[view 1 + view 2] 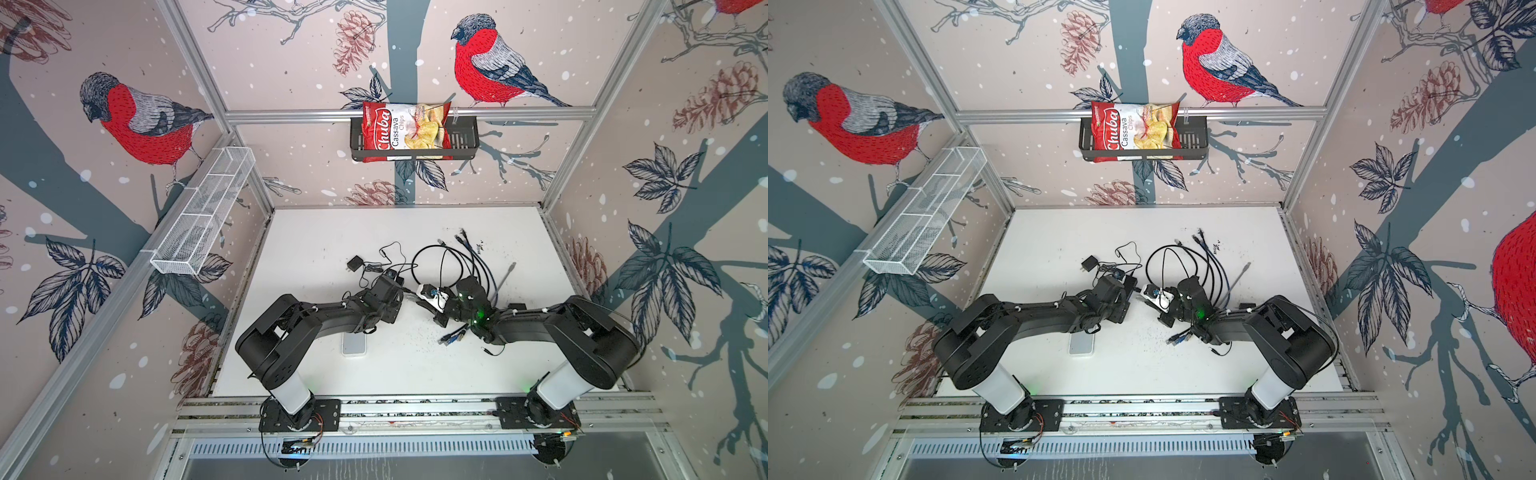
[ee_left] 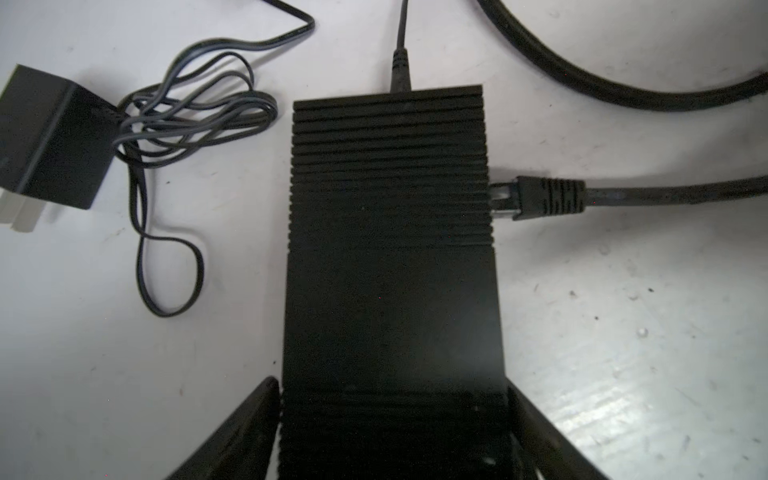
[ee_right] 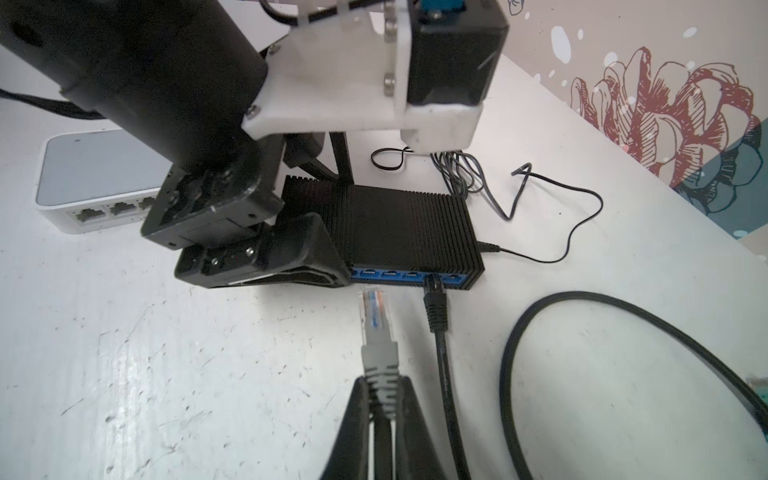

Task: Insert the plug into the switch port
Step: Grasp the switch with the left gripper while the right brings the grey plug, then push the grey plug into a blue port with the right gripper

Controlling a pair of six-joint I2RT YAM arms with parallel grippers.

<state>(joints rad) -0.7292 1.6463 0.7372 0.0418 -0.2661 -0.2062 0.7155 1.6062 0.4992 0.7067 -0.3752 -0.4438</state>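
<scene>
A black ribbed switch [image 2: 390,249] lies on the white table, and my left gripper [image 2: 392,386] is shut on it, one finger against each long side. In the right wrist view the switch [image 3: 399,224] shows a blue port face [image 3: 395,276] with a black plug [image 3: 434,295] seated in one port. My right gripper [image 3: 384,384] is shut on the grey boot of a clear-tipped plug [image 3: 376,328]. That plug points at the blue face and stops a short way from it. In both top views the grippers [image 1: 392,291] [image 1: 1148,293] meet mid-table.
A white switch [image 3: 95,183] sits beside the left arm, also in a top view [image 1: 354,345]. A black power adapter [image 2: 54,137] with tangled cord lies past the black switch. Loops of black cable [image 1: 440,262] and loose plugs [image 1: 451,336] surround the right arm.
</scene>
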